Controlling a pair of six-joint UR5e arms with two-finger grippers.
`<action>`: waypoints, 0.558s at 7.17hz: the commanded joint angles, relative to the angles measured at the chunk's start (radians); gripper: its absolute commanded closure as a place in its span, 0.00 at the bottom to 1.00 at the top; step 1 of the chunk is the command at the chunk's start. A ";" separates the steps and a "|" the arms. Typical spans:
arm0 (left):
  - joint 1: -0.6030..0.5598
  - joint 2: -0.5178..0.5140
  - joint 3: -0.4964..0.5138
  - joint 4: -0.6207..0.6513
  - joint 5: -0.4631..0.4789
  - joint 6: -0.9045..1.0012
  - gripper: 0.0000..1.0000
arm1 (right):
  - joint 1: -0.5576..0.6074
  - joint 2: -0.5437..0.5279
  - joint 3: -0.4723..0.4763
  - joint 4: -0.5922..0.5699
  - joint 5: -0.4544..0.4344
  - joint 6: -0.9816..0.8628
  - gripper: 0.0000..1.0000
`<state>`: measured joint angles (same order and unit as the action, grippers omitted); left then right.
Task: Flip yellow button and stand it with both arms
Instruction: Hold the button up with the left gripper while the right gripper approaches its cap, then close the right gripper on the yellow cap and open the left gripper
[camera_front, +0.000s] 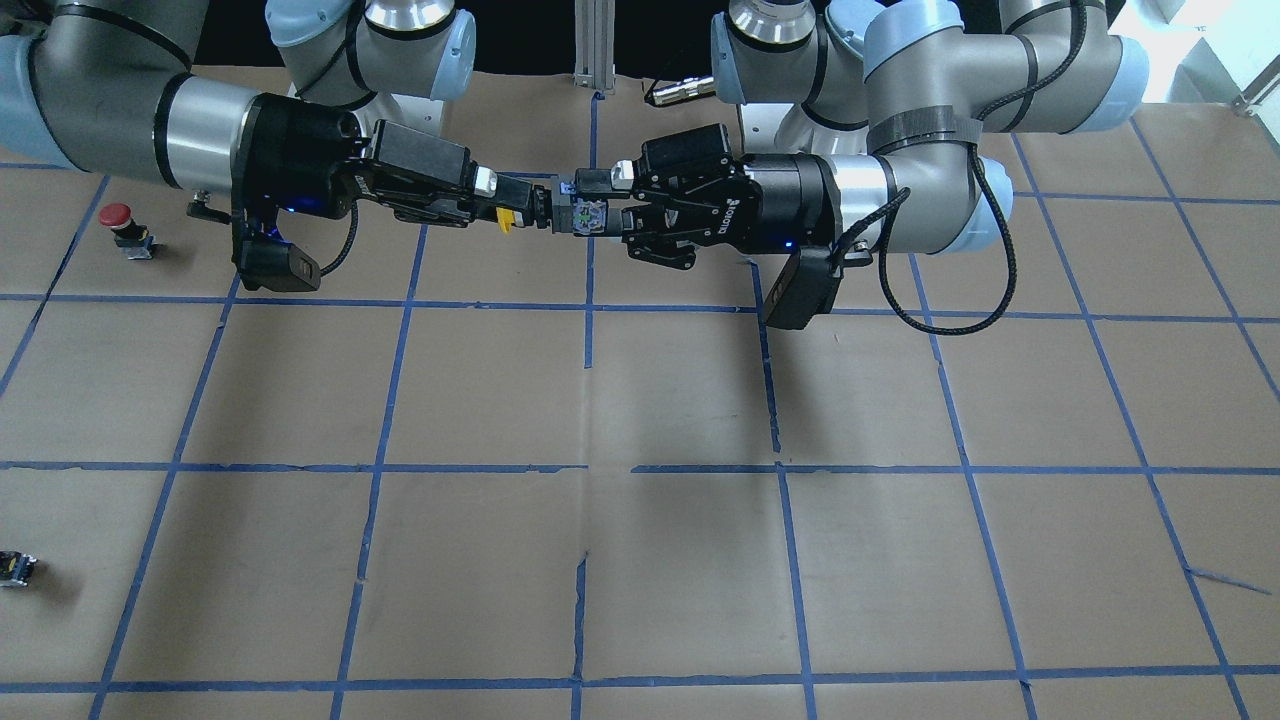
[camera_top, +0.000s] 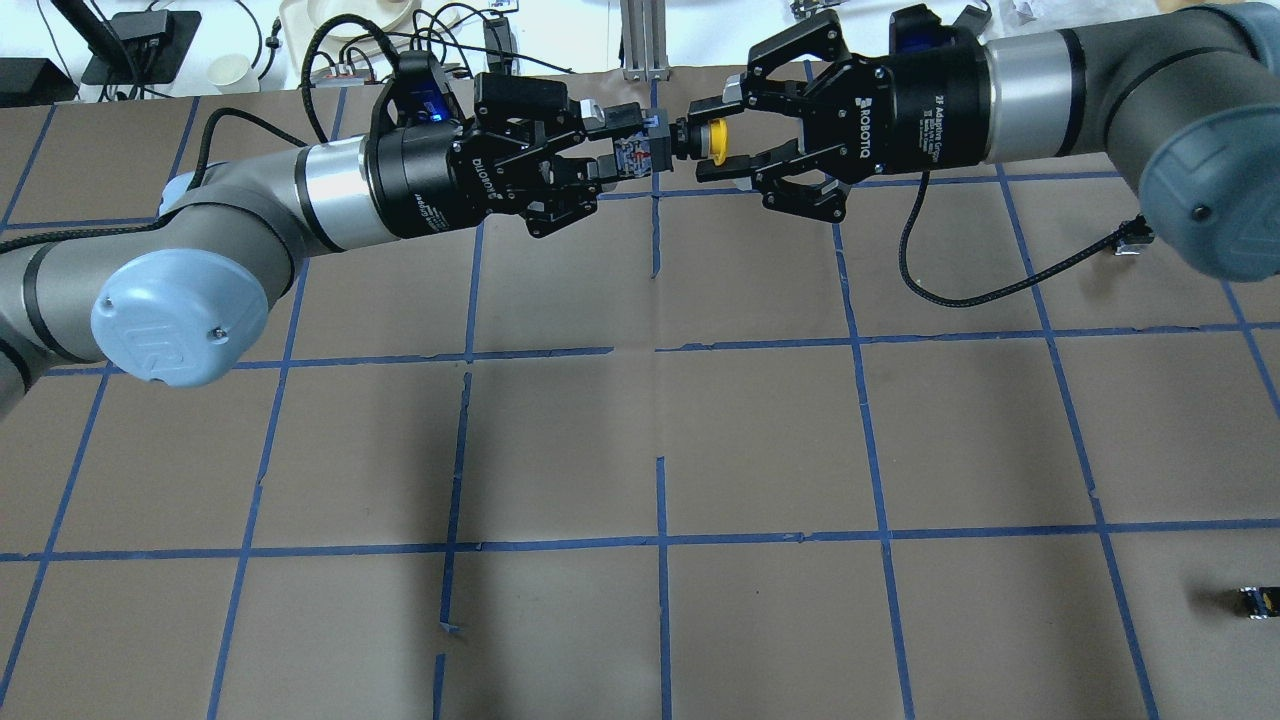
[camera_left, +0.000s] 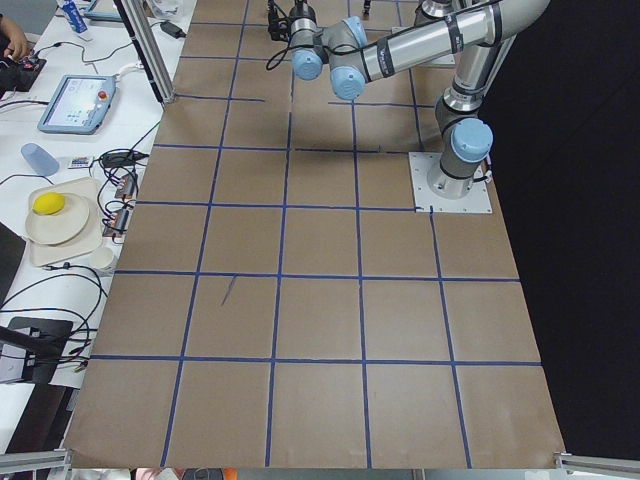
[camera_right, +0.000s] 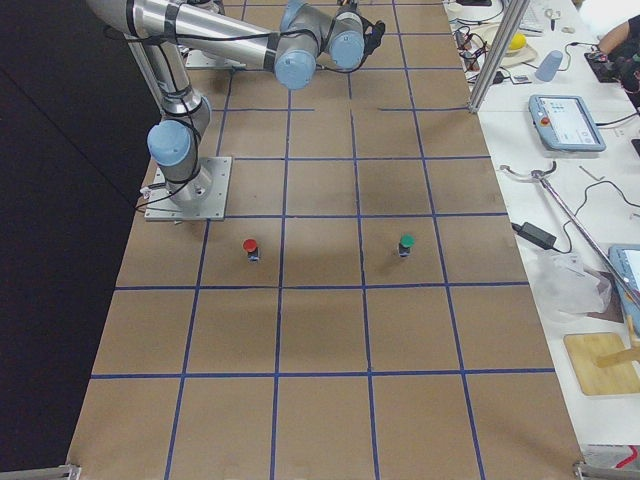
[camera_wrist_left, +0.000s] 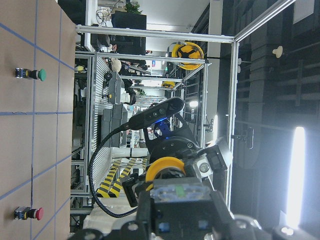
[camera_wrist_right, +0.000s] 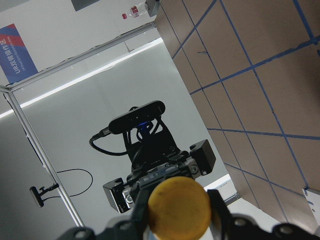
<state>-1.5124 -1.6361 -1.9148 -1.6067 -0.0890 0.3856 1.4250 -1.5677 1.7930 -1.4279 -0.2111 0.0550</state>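
Two silver-grey jointed robot arms with light-blue joint caps, the left arm (camera_top: 330, 195) and the right arm (camera_top: 1050, 95), meet tip to tip above a table (camera_top: 760, 430) covered in brown paper and ruled into squares with blue tape. Between them, held off the surface and lying level, is the yellow button (camera_top: 680, 142), a small push-button with a round yellow mushroom cap, a black cylindrical body and a grey-silver block base.

The black two-finger left gripper (camera_top: 628, 150) is clamped on the block base, and the cap points away from it toward the right arm. The black two-finger right gripper (camera_top: 715, 138) has its fingers closed on the yellow cap. In the overhead view they appear on either side of it.

On the robot's right part of the table a red-capped button (camera_front: 125, 228) of the same shape stands upright. It is well apart from a green-capped button (camera_right: 405, 243), which also stands cap-up. The green-capped button stands on the paper far out on the robot's right.
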 joint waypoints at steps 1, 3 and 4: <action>0.000 -0.002 0.003 0.001 0.003 -0.039 0.01 | 0.000 0.000 -0.001 -0.002 0.007 0.000 0.79; 0.000 -0.002 0.003 0.046 0.003 -0.104 0.00 | -0.001 0.004 -0.001 -0.003 0.006 -0.001 0.78; 0.006 -0.001 0.003 0.141 0.015 -0.193 0.00 | -0.027 0.005 -0.010 -0.031 -0.063 -0.006 0.77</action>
<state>-1.5108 -1.6380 -1.9118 -1.5434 -0.0827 0.2742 1.4171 -1.5646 1.7889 -1.4380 -0.2235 0.0530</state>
